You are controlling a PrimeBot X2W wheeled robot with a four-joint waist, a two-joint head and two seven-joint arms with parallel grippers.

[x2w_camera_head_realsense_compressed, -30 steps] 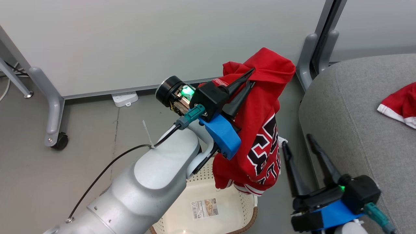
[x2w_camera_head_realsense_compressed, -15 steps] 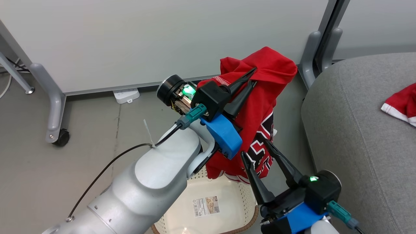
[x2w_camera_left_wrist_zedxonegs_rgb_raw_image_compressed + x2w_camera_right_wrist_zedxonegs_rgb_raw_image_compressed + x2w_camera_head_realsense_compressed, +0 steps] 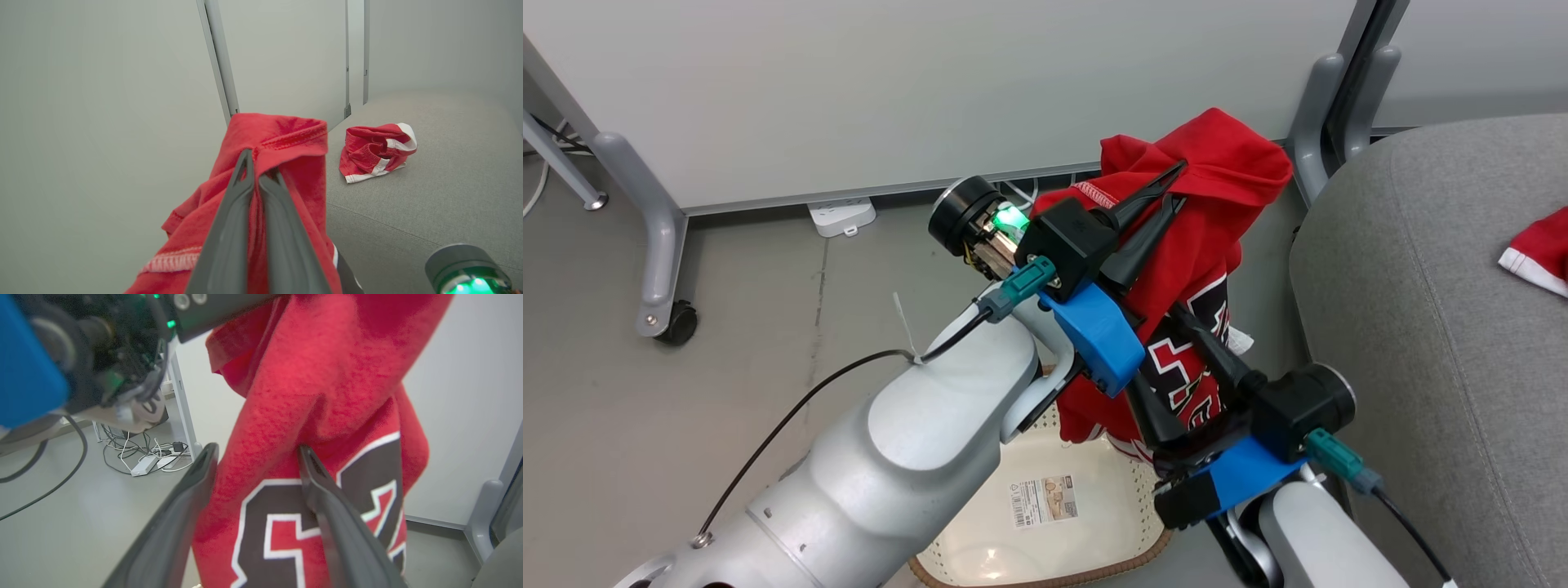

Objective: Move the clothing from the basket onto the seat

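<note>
The left claw [image 3: 1181, 180] is pinching the soft, floppy jersey [image 3: 1225, 237] above the basket [image 3: 980, 539]. The right claw [image 3: 1152, 349] is gaping wide at its hanging middle, likely a good place to grab.

garments: 2 (jersey [image 3: 1209, 245], crumpled piece [image 3: 378, 151]) | basket [image 3: 1147, 498]: 1 | seat [image 3: 1421, 327]: 1 | pincers: 2 (left pincer [image 3: 1181, 180], right pincer [image 3: 258, 448])
</note>
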